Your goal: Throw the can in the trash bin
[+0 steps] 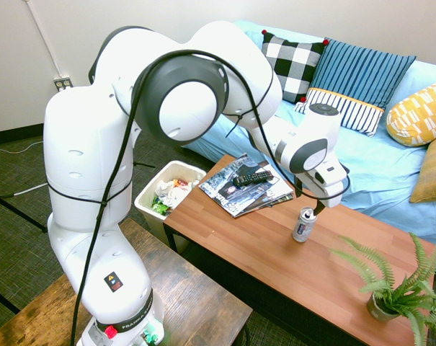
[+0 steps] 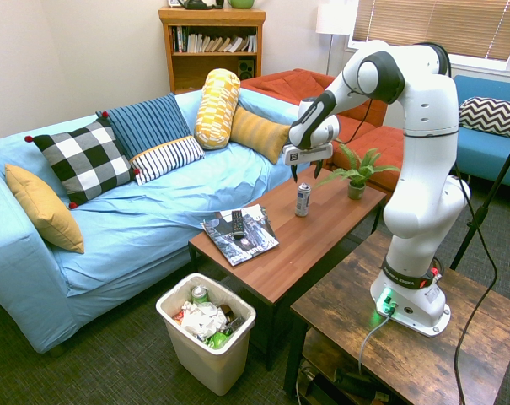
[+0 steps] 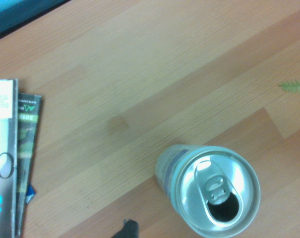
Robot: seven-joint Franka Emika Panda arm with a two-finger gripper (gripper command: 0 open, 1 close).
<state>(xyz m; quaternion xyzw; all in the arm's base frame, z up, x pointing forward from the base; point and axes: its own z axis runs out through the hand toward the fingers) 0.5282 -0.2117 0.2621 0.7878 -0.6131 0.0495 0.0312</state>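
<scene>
In the second exterior view, the claw [image 2: 305, 173] hangs with its fingers spread apart just above the can [image 2: 303, 200], released and gripping nothing, while the can stands upright on the wooden desk [image 2: 276, 261] between the magazines [image 2: 242, 238] with the black remote control [image 2: 238, 224] on top and the potted fern [image 2: 357, 173]. The cream-white trash bin [image 2: 206, 337], holding crumpled white litter and green pieces, stands on the floor near the magazine end of the desk, and the blue-covered sofa [image 2: 195, 190] runs along the desk's far side, bearing several pillows [image 2: 86, 160].
</scene>
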